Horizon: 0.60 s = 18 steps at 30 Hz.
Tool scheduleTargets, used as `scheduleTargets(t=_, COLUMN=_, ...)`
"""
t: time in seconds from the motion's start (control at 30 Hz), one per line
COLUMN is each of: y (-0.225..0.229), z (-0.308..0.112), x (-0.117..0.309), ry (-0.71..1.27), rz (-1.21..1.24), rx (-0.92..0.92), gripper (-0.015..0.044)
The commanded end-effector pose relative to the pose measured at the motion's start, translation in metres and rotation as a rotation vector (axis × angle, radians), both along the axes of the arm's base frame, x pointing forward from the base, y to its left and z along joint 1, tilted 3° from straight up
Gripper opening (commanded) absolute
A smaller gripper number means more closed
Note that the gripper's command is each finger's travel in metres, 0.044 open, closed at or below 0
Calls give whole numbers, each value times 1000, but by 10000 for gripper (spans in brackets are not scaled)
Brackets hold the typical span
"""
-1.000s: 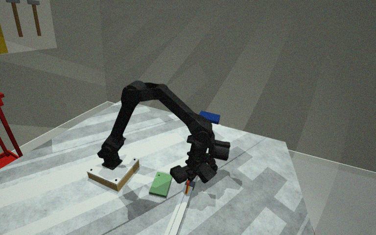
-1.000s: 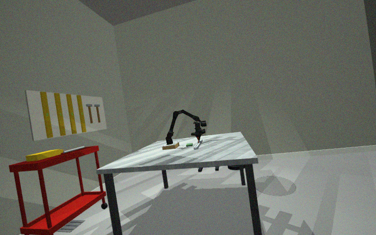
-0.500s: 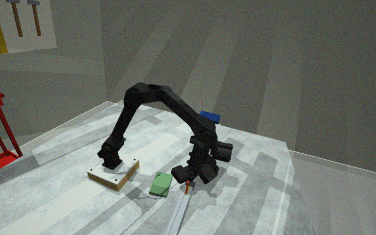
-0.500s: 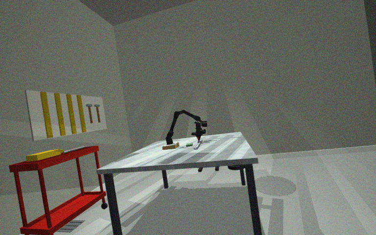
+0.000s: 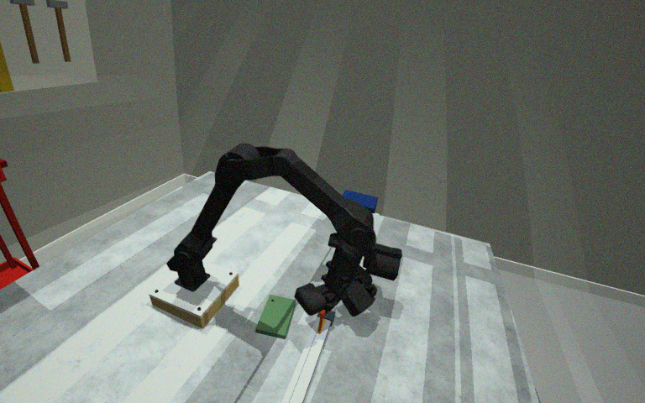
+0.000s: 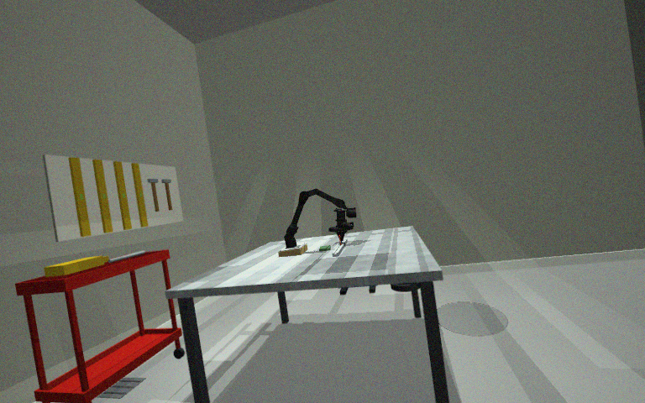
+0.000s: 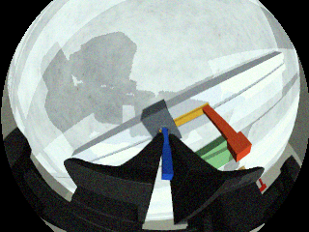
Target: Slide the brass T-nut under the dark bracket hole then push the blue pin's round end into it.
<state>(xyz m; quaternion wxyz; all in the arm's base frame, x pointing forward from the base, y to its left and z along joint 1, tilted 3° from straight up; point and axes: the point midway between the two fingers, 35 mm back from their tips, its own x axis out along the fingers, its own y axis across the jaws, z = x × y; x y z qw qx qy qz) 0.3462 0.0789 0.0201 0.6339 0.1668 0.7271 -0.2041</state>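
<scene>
Pin in my jaws, over the bracket.

My gripper (image 5: pixel 327 304) (image 6: pixel 341 243) (image 7: pixel 165 138) is nearly shut, w/ the blue pin (image 7: pixel 167 157) pinched btwn the fingertips; pin's long axis looks roughly in line w/ my fingers, low end at the dark bracket (image 5: pixel 327 315) (image 7: pixel 161 120). Bracket sits across the aluminum rail (image 5: pixel 304 363) (image 6: pixel 339 248) (image 7: pixel 251 74), right of the green tray (image 5: pixel 276 314) (image 6: pixel 324 248) (image 7: pixel 212 154). Orange handle (image 5: pixel 322 321) (image 7: pixel 223 127) stands up just on the near side of the bracket, brass piece (image 7: pixel 190 115) reaching toward it; can't tell if the nut's under the hole. Next, prob. line up pin w/ hole & push straight down. Risk: round end catching the rim.
</scene>
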Motion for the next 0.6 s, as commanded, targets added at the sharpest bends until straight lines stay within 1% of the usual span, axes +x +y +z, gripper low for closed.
scheduleTargets(t=0.0, y=0, z=0, x=0, ry=-6, rz=1, rx=1, gripper=-150)
scheduleTargets(t=0.13, y=0, z=0, x=0, ry=-7, rz=0, rx=1, gripper=-150)
scheduleTargets(t=0.43, y=0, z=0, x=0, ry=-4, rz=0, rx=1, gripper=86)
scheduleTargets(t=0.57, y=0, z=0, x=0, ry=-4, rz=0, rx=1, gripper=90)
